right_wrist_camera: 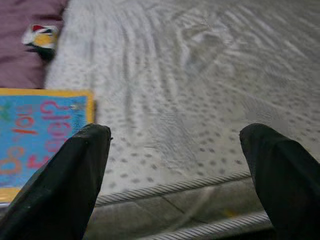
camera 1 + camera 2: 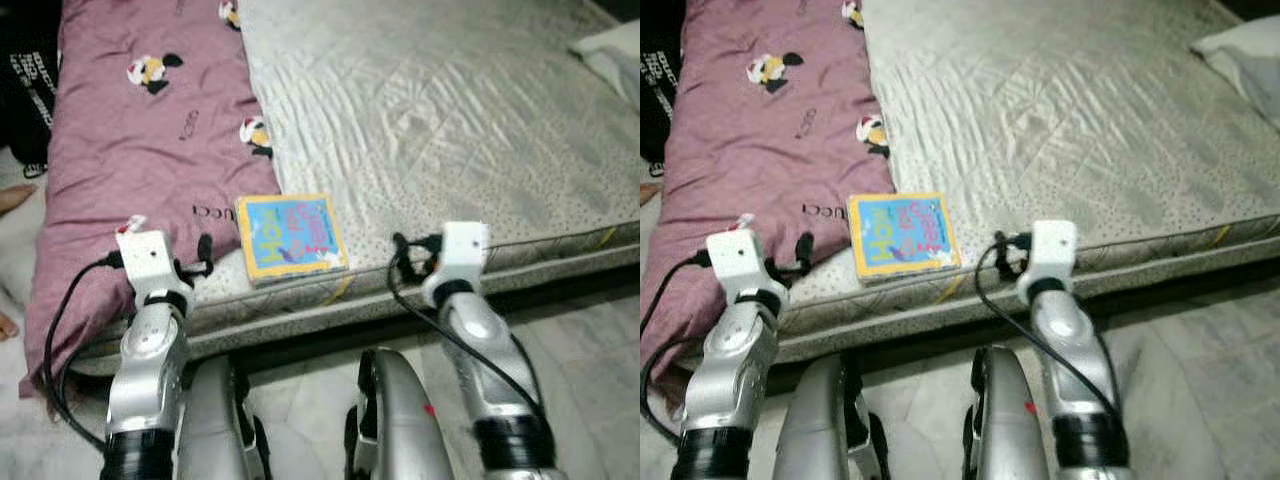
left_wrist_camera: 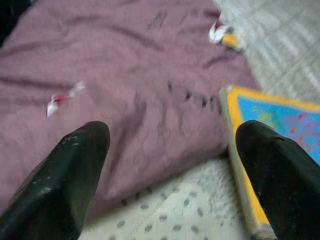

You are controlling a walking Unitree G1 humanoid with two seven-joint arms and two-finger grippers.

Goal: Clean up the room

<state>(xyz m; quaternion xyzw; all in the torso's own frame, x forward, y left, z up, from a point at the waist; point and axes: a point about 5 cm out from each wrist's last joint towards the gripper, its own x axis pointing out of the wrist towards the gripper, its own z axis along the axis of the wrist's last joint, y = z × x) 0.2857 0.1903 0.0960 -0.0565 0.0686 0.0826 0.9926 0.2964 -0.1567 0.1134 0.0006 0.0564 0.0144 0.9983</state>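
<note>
A book point(image 2: 291, 237) with a blue cover and yellow border lies flat on the grey mattress point(image 2: 450, 120), close to its front edge. My left gripper point(image 2: 200, 258) hovers open just left of the book, over the edge of a pink blanket point(image 2: 140, 150). In the left wrist view the book point(image 3: 285, 120) lies beside one finger point(image 3: 280, 180), and the blanket point(image 3: 125, 90) is ahead. My right gripper point(image 2: 403, 258) stands open to the right of the book, over bare mattress. The right wrist view has the book point(image 1: 35, 135) off to the side. Neither gripper holds anything.
The pink blanket with cartoon prints covers the left part of the bed. A white pillow point(image 2: 610, 55) lies at the far right. Dark clothing point(image 2: 25, 80) and a person's bare foot point(image 2: 12, 197) are at the left. Tiled floor point(image 2: 590, 370) runs below the bed's front edge.
</note>
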